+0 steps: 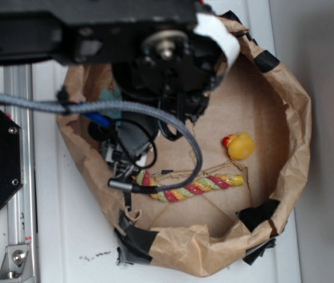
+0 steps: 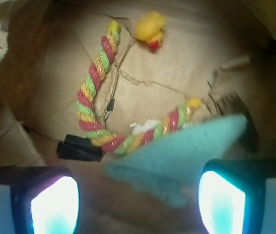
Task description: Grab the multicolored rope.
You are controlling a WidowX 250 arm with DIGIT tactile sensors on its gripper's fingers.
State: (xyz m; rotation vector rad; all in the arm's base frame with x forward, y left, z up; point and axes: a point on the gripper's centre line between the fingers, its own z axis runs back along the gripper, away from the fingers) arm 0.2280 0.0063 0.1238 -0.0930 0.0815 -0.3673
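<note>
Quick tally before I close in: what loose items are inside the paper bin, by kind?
Multicolored rope: 1
Yellow rubber duck: 1
Teal cloth: 1
Total: 3 loose items inside the brown paper bin. The gripper hangs open above the cloth and the rope's bend, holding nothing.
</note>
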